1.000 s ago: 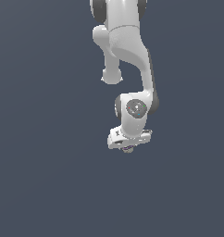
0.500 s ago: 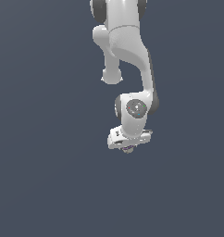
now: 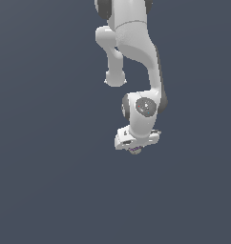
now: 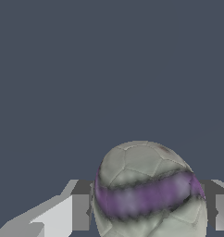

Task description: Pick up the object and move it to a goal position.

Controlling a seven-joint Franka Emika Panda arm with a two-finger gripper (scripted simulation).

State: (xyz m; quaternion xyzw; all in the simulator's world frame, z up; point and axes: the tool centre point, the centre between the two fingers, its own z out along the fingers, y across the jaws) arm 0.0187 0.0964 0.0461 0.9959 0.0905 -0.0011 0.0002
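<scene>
The object is a tiny off-white ball (image 4: 146, 185) with a dark purplish band around it. In the wrist view it sits between the two grey fingers (image 4: 80, 208) of my gripper (image 4: 148, 210), which is shut on it. In the exterior view the ball (image 3: 135, 150) shows as a small purplish speck just under the white hand of the gripper (image 3: 135, 149), mostly hidden by it. The arm reaches down from the top of the exterior view.
A plain dark grey-blue surface (image 3: 50, 181) fills both views. No other objects, containers or edges show. No goal marker is visible.
</scene>
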